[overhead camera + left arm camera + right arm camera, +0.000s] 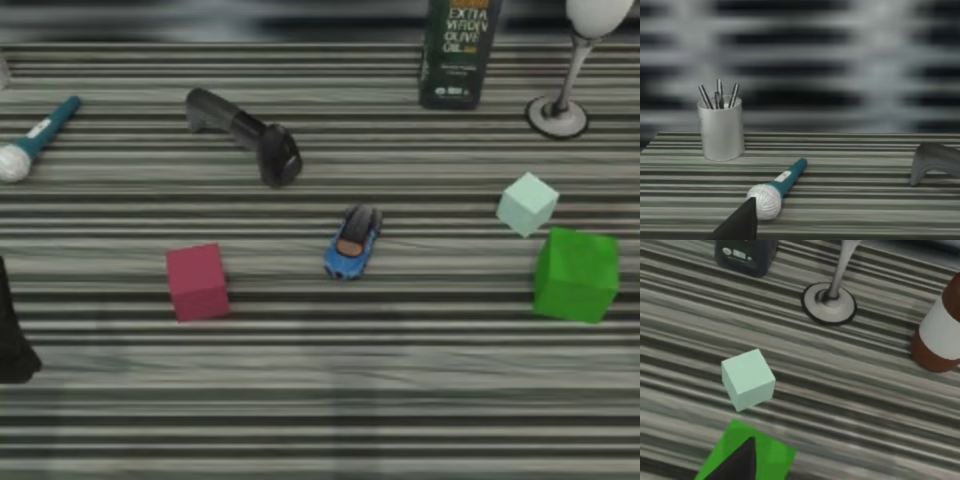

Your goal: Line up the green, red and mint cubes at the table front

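The dark red cube (197,282) sits left of the table's middle. The small mint cube (527,204) (748,379) lies at the right, turned at an angle. The large green cube (575,275) (771,459) stands just in front of it, the two close but apart. My right arm is out of the top view; in the right wrist view a dark part of its gripper (740,464) hangs above the green cube. My left arm (12,345) is at the table's left edge, far from all three cubes.
A blue toy car (353,242) is in the middle. Behind it lie a black scanner (245,133) and a teal microphone (35,140) (775,192). An olive oil bottle (460,55) and a wine glass (570,80) stand back right. There is also a pen cup (721,127) and a brown-and-white container (940,332).
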